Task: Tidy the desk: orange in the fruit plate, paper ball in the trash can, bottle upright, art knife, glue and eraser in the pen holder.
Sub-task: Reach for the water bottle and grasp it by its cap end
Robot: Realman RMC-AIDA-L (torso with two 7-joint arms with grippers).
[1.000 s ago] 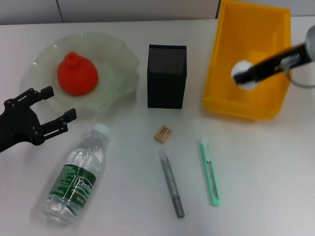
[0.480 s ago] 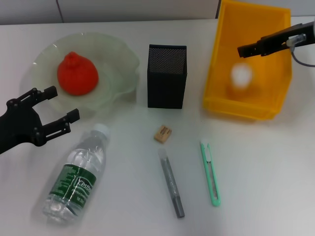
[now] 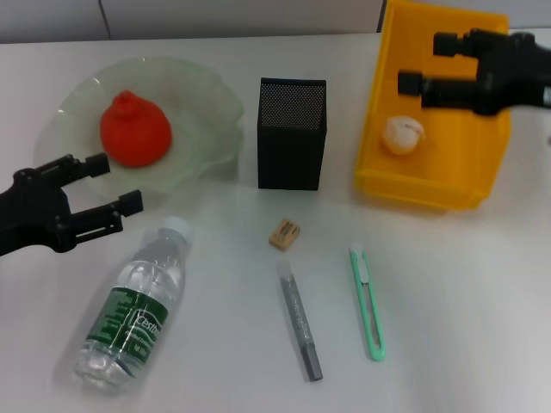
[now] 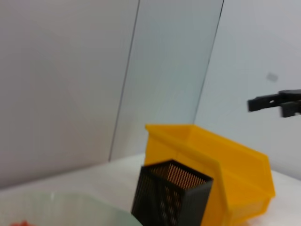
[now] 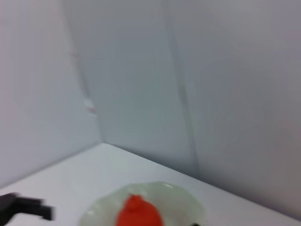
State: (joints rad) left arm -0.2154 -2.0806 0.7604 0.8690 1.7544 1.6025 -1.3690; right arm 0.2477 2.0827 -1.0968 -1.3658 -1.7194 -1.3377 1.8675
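now the paper ball point(image 3: 403, 135) lies in the trash can point(image 3: 482, 172) beneath the right end effector point(image 3: 426, 62), spread wide and empty

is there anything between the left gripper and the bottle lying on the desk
Nothing visible stands between them. In the head view the left gripper is open just above and left of the bottle, whose white cap end points toward it. The fruit plate with the orange lies farther back, off that path.
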